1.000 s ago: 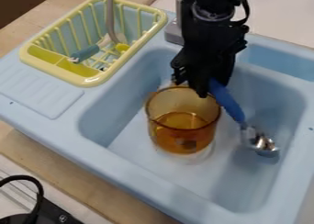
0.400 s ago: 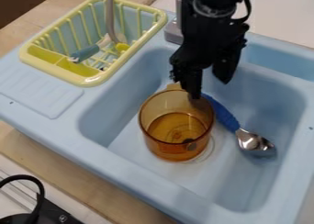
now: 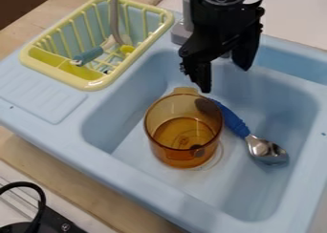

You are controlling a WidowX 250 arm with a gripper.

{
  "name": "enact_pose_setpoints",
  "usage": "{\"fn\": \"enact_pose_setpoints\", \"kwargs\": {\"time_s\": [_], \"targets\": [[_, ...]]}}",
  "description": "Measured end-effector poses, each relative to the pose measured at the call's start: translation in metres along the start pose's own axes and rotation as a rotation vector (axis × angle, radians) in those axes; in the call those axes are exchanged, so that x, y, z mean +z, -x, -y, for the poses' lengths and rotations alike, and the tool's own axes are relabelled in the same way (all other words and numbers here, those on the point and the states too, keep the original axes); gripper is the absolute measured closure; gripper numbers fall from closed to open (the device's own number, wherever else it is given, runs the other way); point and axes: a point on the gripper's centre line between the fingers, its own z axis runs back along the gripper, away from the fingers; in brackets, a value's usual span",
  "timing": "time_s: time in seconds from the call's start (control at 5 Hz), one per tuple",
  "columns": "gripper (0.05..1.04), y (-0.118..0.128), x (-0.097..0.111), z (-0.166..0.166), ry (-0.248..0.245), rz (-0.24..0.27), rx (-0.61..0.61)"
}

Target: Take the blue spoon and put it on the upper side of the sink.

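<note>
Nearest the camera, well apart from the gripper [image 3: 224, 73] and toward the view's lower left, 1 black cable [image 3: 42, 198] is seen curving over a dark object [image 3: 54, 223]. Beyond these, a strip of wooden counter [image 3: 83, 177] is crossed by the near edge of the blue sink [image 3: 147, 185], over whose basin the gripper is hung.

Inside the basin, on the camera's side of the gripper, the amber pot [image 3: 184, 156] is stood upright, with 1 tab handle [image 3: 185, 90] pointed toward the gripper. Just beside the pot, lower and slightly to the view's right of the gripper, the spoon [image 3: 236, 124] is laid on the basin floor. Its blue handle is slanted up toward the gripper's nearer fingertip, and its metal bowl is pointed away, toward the view's lower right.

The gripper is held open, its 2 fingers spread well apart and aimed down, and the spoon is left ungripped.

To the view's left of the gripper, the yellow rack [image 3: 96, 85] is set on the sink's ledge; a grey curved utensil [image 3: 114, 18] and a teal-handled piece [image 3: 88, 56] are held in it. Just behind the gripper, the grey tap [image 3: 181, 35] is partly hidden.
</note>
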Motion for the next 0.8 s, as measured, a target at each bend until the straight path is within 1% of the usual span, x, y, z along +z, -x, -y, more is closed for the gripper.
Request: {"fn": "enact_pose_setpoints", "kwargs": {"time_s": [0.2,0.4,0.6,0.8], "targets": [[0.086,-0.001,0.011,-0.001,0.023,0.008,0.007],[0.086,-0.003,0.011,-0.009,-0.032,0.015,-0.008],[0.086,-0.006,0.020,-0.018,-0.049,0.021,-0.018],[0.086,-0.009,0.021,-0.029,-0.103,0.003,-0.043]]}}
